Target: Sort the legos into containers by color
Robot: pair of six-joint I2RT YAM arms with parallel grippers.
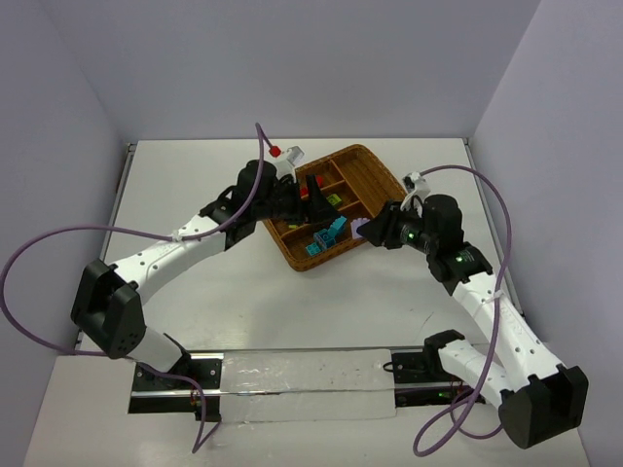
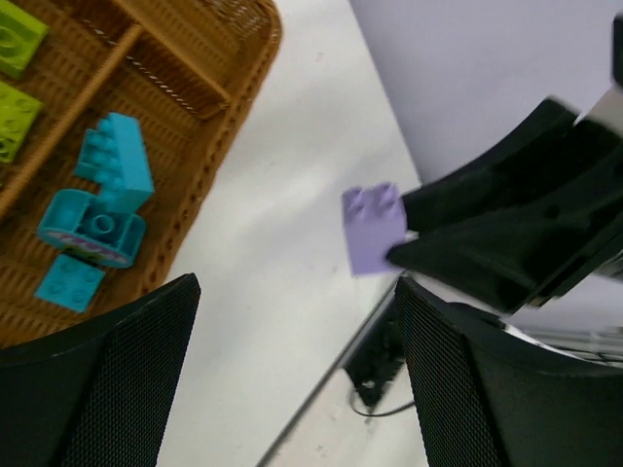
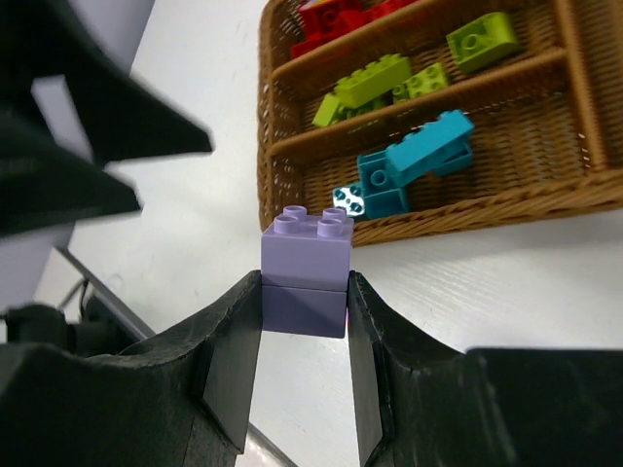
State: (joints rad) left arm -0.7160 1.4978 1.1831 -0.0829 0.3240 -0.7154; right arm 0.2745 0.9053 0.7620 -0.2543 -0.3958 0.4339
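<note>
Legos lie sorted in the wicker tray [image 3: 487, 211] in the upper right of the right wrist view: red bricks [image 3: 331, 21] in the top slot, yellow-green bricks [image 3: 375, 83] in the middle one, cyan bricks [image 3: 419, 148] in the lowest. Two stacked purple bricks [image 3: 307, 263], studs up, are clamped between the fingers of the right tool [image 3: 304, 292], over the white tabletop [image 3: 506, 282] just outside the tray's lower rim. Near the centre of the top view, the left tool [image 1: 310, 192] overlaps the tray's left part, its fingers spread with nothing between them.
</note>
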